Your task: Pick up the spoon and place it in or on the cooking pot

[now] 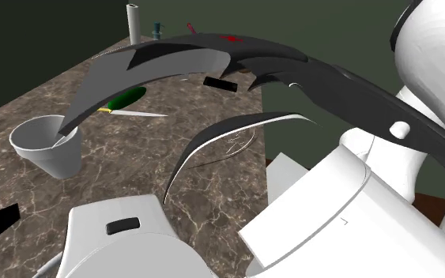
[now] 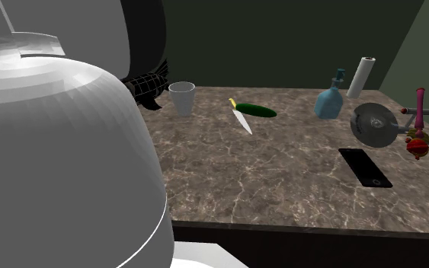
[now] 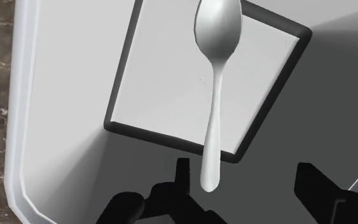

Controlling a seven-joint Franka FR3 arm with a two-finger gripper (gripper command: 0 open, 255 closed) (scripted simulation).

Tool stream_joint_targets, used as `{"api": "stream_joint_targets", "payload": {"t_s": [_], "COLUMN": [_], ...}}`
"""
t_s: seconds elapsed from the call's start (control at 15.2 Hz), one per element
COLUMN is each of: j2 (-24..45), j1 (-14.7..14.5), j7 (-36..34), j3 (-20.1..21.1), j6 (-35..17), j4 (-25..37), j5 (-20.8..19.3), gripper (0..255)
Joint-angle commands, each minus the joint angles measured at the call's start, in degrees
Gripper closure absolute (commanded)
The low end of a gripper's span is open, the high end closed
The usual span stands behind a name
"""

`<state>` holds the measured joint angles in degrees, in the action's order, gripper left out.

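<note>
Your fingers [image 3: 312, 183] stand wide apart, gripping nothing; the spoon [image 3: 216, 95] reaches ahead from between them, inside the white cooking pot [image 3: 69, 76].

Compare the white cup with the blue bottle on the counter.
The white tapered cup is wide and open-topped, while the blue bottle narrows to a thin neck with a darker top. The cup is plain white, the bottle blue. Both stand upright on the brown marbled counter.
</note>
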<state>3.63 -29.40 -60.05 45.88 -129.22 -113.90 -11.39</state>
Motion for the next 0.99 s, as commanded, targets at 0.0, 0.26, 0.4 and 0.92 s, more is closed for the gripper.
{"api": "stream_joint_targets", "payload": {"t_s": [0.0,0.26,0.4,0.92], "j2": [0.0,-1.5,-4.2,-5.2], "j1": [0.0,0.2,0.6,0.6], "j7": [0.0,1.0,2.9,3.6], "j3": [0.0,0.1,0.2,0.0], "j6": [0.0,1.5,4.6,5.9], "j4": [0.0,0.6,2.0,2.6], "j5": [0.0,1.6,4.4,5.4], "gripper": [0,0,0,0]}}
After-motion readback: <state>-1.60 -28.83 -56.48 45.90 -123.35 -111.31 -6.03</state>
